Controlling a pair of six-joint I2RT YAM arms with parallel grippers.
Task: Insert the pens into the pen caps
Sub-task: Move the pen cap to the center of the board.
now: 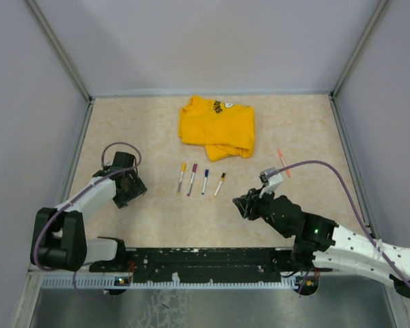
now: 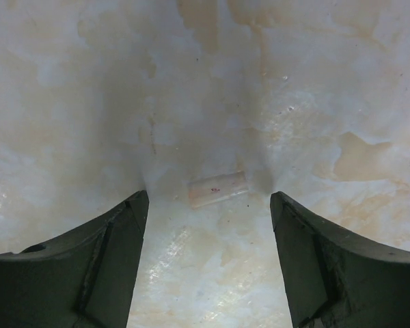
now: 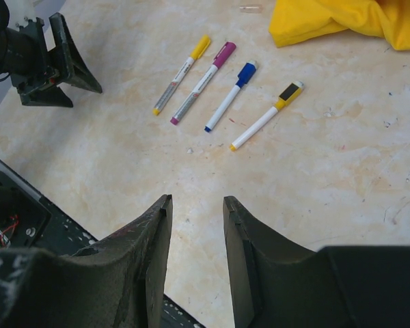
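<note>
Four white-barrelled pens lie side by side mid-table: yellow (image 1: 182, 176), magenta (image 1: 193, 179), blue (image 1: 205, 182) and yellow-black (image 1: 220, 184). In the right wrist view each of them, yellow (image 3: 181, 75), magenta (image 3: 203, 82), blue (image 3: 230, 96) and yellow-black (image 3: 266, 116), wears a coloured cap on its far end. An orange-red pen (image 1: 283, 162) lies apart at the right. My left gripper (image 1: 131, 186) is open, low over the table, with a short pale translucent cap-like piece (image 2: 219, 189) lying just beyond its fingertips (image 2: 140, 205). My right gripper (image 1: 242, 203) is open and empty, short of the pens.
A folded yellow T-shirt (image 1: 217, 126) lies at the back behind the pens and also shows in the right wrist view (image 3: 348, 20). A tiny clear piece (image 3: 249, 8) lies near the shirt. The black base rail (image 1: 205, 263) runs along the near edge.
</note>
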